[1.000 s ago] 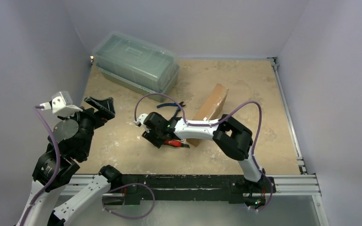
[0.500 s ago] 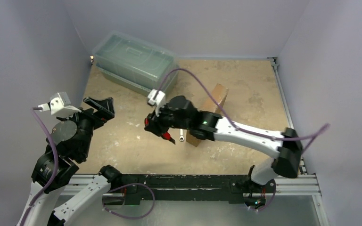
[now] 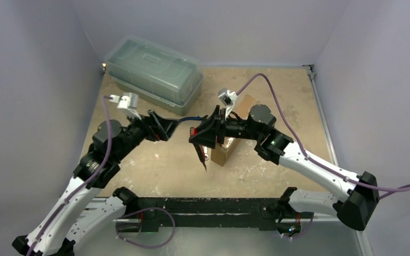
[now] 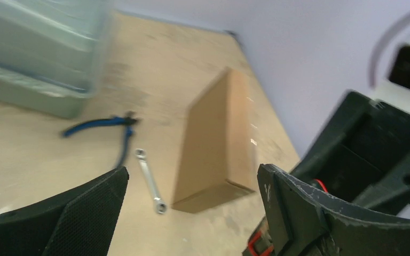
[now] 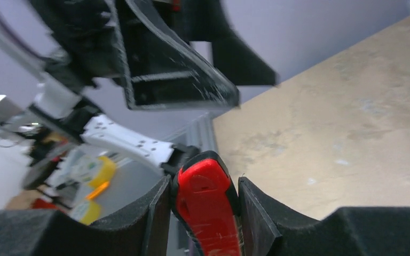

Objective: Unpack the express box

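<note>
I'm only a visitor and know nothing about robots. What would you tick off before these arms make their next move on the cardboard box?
1. Right claw shut on the red-handled tool: ok.
2. Left claw open and empty: ok.
3. Express box standing on its narrow side with nothing on it: ok.
4. Box lid opened: not ok, it is shut.
5. Tool's working tip ready: cannot tell.
6. Space beside the box free: not ok. A wrench lies close along it, and blue-handled pliers lie farther off.
</note>
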Available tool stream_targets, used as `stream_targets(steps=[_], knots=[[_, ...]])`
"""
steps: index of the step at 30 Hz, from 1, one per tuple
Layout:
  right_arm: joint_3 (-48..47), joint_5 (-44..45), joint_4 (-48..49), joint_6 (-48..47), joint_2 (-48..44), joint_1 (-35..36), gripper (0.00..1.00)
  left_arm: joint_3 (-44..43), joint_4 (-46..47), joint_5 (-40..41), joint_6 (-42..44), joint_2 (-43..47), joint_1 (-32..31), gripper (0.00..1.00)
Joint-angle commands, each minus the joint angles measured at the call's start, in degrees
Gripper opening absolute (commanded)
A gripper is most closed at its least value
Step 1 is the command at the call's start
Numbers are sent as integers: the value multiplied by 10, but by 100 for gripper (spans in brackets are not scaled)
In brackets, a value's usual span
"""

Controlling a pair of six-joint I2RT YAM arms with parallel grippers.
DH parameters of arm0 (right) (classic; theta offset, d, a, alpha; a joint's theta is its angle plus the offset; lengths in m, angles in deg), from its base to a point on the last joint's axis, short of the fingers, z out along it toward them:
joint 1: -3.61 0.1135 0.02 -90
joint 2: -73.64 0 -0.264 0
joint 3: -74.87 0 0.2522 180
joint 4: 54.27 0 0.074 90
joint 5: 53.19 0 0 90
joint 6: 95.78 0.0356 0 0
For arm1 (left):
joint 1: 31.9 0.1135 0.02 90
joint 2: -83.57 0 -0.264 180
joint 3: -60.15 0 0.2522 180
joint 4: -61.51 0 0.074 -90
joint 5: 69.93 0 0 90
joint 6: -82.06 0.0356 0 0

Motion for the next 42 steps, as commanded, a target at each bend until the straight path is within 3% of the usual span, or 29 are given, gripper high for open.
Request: stream_targets(steps=[1, 5, 10, 17, 23, 31, 35, 40, 42], knots=[[13, -86, 113, 113, -79, -13, 0, 58, 234, -318, -9, -6, 0, 92], [28, -69, 130, 152, -130, -20, 0, 105, 372, -413, -63, -7, 0, 92], [57, -36, 185, 198, -172, -30, 0, 139, 502, -473, -134, -17, 0, 91], [106, -40, 365, 288, -164, -32, 0, 177, 720, -543, -263, -60, -9, 94], [147, -27, 521, 369, -120, -32, 0, 149, 565, -455, -143, -83, -127, 95], [158, 1, 510, 353, -110, -32, 0, 133, 501, -376, -69, -125, -223, 89], [155, 16, 474, 326, -125, -32, 0, 126, 468, -324, -43, -133, -240, 75], [149, 40, 432, 304, -137, -32, 0, 118, 403, -225, 7, -122, -242, 45], [147, 52, 408, 292, -141, -32, 0, 120, 403, -207, 17, -115, -242, 40]])
